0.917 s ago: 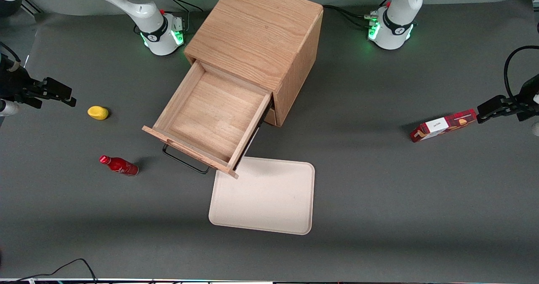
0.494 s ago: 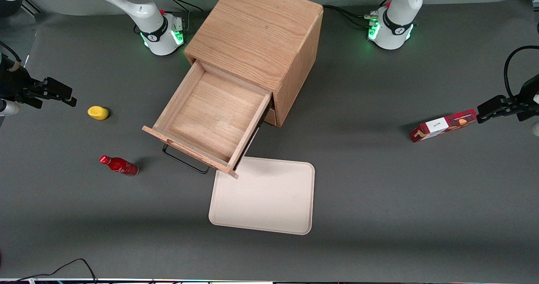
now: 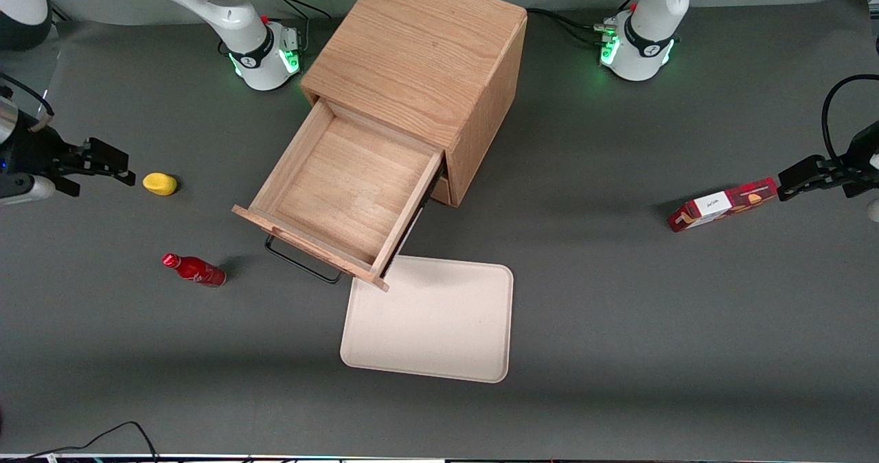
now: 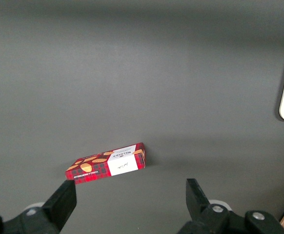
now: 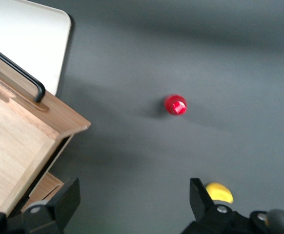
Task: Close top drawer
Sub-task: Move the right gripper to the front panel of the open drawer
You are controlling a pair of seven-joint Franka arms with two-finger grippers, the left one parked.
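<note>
The top drawer (image 3: 347,192) of the light oak cabinet (image 3: 419,58) is pulled far out toward the front camera, an empty shallow wooden tray. Its thin black wire handle (image 3: 302,264) hangs below the front panel. The drawer's corner (image 5: 30,141) and handle (image 5: 15,68) also show in the right wrist view. My gripper (image 3: 113,164) is open and empty above the table at the working arm's end, far sideways from the drawer, high above a yellow object (image 3: 160,183). Both black fingertips (image 5: 66,197) stand wide apart over bare table.
A red bottle (image 3: 194,270) stands nearer the front camera than the yellow object; both show in the right wrist view, the bottle (image 5: 175,105) and the yellow object (image 5: 219,192). A white tray (image 3: 429,319) lies in front of the drawer. A red box (image 3: 723,204) lies toward the parked arm's end.
My gripper has moved a little toward the yellow object and the cabinet, and slightly nearer the front camera. The drawer has not moved.
</note>
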